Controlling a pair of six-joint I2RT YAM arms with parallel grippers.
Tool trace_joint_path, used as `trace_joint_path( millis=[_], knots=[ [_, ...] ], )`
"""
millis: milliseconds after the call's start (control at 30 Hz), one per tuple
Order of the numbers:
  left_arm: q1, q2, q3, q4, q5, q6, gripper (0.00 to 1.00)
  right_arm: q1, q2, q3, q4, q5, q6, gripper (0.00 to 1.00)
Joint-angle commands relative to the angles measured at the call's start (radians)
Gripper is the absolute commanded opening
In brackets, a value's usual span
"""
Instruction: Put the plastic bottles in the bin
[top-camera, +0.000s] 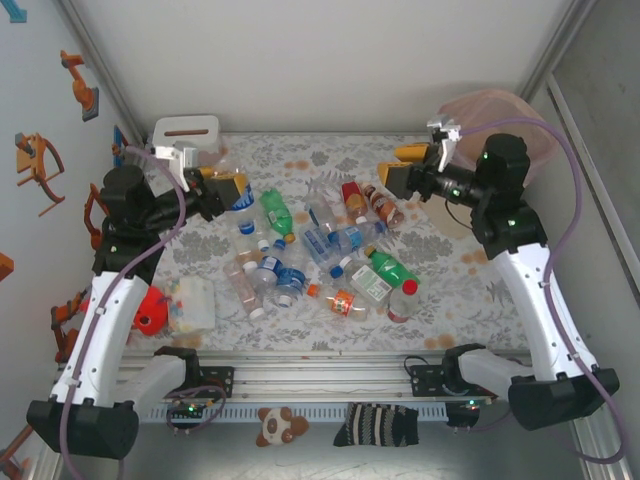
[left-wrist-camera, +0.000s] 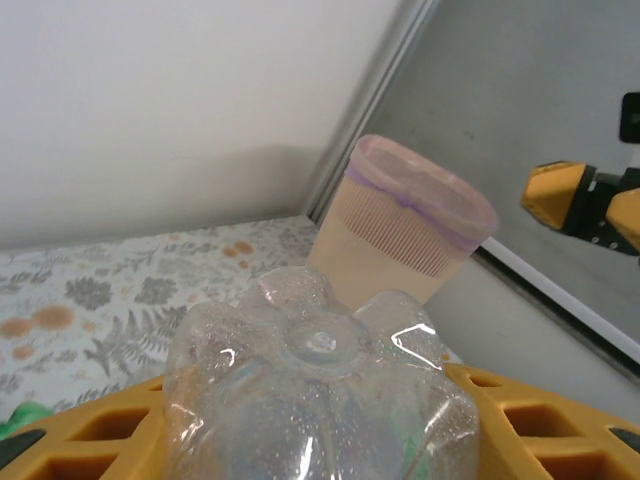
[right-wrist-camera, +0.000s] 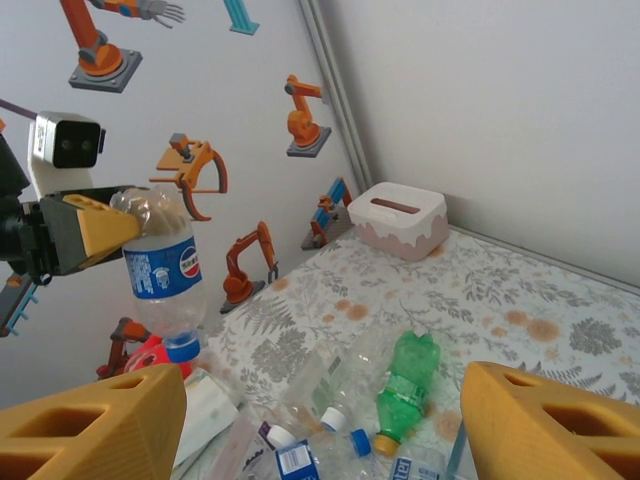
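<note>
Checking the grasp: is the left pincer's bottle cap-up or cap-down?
Cap-down: the bottle hangs from the left pincer, its blue cap at the bottom.

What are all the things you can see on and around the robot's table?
loose bottles: over ten, clear, green or red-labelled, heaped mid-table
held bottle: one, clear with blue label, gripped above the table's left side
bin: one, beige with pink liner, far right corner
tissue box: one, white and pink, far left corner
white packet: one, soft, with something red to its left, near left
plush toy: one, brown and white, below the table's near edge
striped cloth: one, dark stripes, beside the plush toy
left tool: one, yellow, shut on the held bottle
right tool: one, yellow, open, near the bin
</note>
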Motion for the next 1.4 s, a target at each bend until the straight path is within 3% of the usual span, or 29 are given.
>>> trace_joint_path(
  millis=[0,500,733,1133,1367],
  knots=[
    [-0.029,0.028,0.036,0.112,0.043,-0.036,0.39,0.024,0.002,-0.011,0.058,-0.037,-0.028,0.72],
    [-0.142,0.196,0.133,0.22,0.09,-0.025,0.37,0.133,0.068,-0.021,0.109,-0.052,-0.066,0.72],
    [-0.179,0.257,0.166,0.305,0.171,-0.063,0.36,0.222,0.09,-0.038,0.21,-0.051,-0.092,0.73],
    [-0.254,0.281,0.173,0.498,0.315,-0.123,0.34,0.3,0.141,-0.037,0.34,-0.108,-0.103,0.77],
    [-0.296,0.272,0.181,0.526,0.355,-0.15,0.34,0.366,0.177,-0.009,0.364,-0.171,-0.125,0.81]
  ],
)
